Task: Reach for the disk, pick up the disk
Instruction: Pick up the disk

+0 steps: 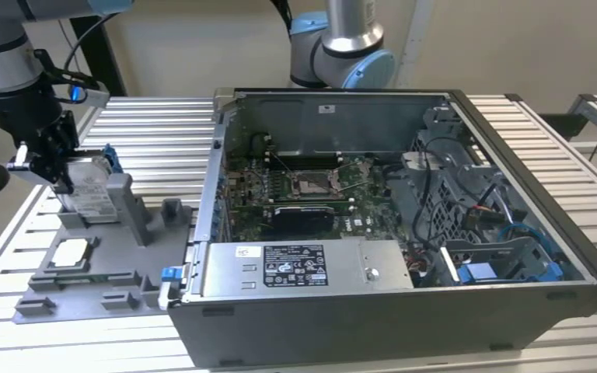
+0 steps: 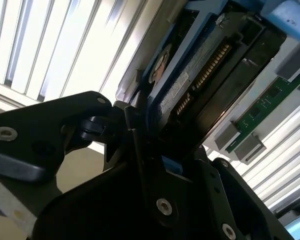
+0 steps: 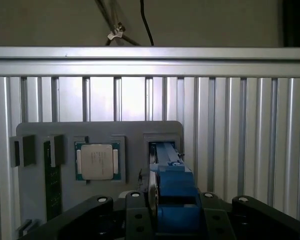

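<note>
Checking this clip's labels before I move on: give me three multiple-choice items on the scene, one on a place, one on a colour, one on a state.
1. Where is the flat silver-grey metal disk with the white label?
A) in the flat grey plastic holder, to the exterior view's left of the open dark grey metal computer case
B) inside the case
C) on the bare slatted table

2. What colour is the plastic frame around the disk?
A) red
B) green
C) blue

3. How does the disk sit?
A) flat, label up
B) upright on its edge
C) leaning against the case

Answers: 1 A, the exterior view shows it in the holder, outside the case. 2 C, the frame shows bright blue in both wrist views. 3 B, the exterior view shows it standing on edge in the holder.
</note>
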### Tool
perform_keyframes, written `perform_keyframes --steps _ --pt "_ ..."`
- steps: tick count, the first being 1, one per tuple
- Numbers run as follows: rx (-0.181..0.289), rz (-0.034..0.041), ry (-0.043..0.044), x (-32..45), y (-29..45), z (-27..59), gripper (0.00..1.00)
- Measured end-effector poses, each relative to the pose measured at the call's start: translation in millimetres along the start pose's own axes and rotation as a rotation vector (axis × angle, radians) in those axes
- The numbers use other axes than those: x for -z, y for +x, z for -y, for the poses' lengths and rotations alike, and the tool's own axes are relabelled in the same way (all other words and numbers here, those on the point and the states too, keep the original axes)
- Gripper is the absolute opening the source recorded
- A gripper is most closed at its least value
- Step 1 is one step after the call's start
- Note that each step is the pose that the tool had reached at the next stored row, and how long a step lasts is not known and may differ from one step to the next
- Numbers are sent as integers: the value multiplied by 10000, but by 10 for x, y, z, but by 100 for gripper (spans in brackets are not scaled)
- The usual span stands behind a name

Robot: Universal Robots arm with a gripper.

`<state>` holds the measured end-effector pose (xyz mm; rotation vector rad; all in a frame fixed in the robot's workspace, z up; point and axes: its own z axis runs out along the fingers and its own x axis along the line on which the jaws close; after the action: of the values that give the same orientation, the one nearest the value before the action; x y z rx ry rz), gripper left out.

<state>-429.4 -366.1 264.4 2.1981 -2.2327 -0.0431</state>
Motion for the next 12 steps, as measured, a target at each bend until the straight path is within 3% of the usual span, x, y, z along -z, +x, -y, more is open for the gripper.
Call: perform_keyframes --steps 12 --pt "0 15 0 -1 0 0 0"
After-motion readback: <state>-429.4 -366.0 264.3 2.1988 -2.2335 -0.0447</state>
